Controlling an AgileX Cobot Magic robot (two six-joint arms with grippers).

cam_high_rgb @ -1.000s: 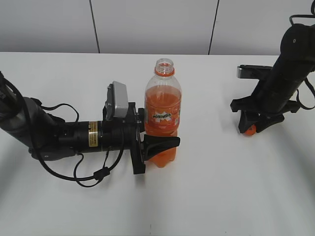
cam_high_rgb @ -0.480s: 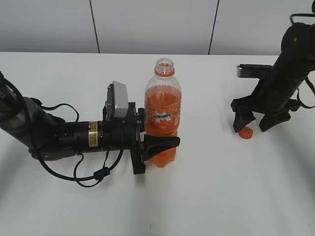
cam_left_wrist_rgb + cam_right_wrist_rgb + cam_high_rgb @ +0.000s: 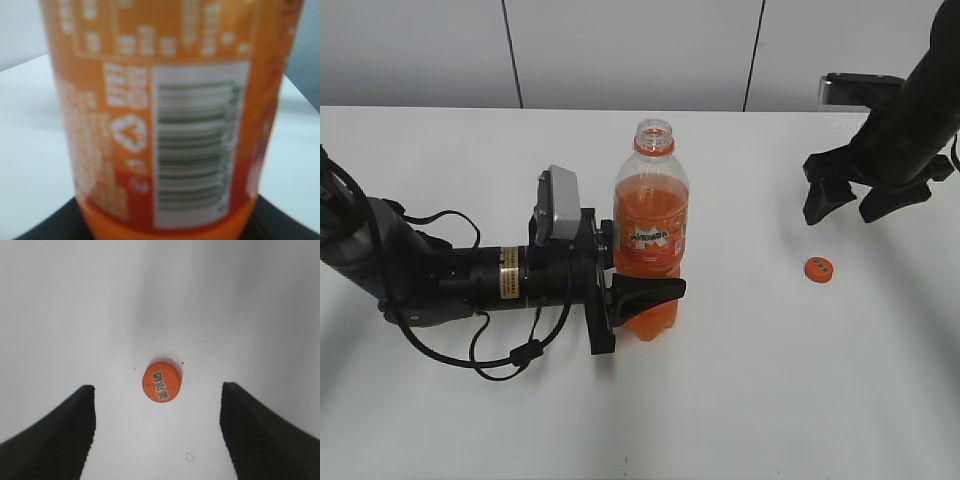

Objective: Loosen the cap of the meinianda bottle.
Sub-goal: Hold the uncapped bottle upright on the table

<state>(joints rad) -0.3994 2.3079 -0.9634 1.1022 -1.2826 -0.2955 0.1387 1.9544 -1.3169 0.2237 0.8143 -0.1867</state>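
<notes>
Looking at it, the bottle (image 3: 651, 240) stood mid-table, uncapped, clamped low by the left gripper (image 3: 642, 290). The cap (image 3: 819, 268) lay flat at its 3 o'clock, under the wide-open, empty right gripper (image 3: 860, 200). Probably light, hard and slippery; I'd pinch its rim.

The meinianda bottle (image 3: 651, 240) stands upright mid-table (image 3: 720, 400), its neck bare, with the left gripper (image 3: 638, 290) reaching in from nine o'clock, jaws on either side of its lower body. The cap (image 3: 819, 268) lies flat on the table out at the bottle's three o'clock, well apart. The right gripper (image 3: 856, 203) hangs above and just behind the cap, around its one o'clock.
</notes>
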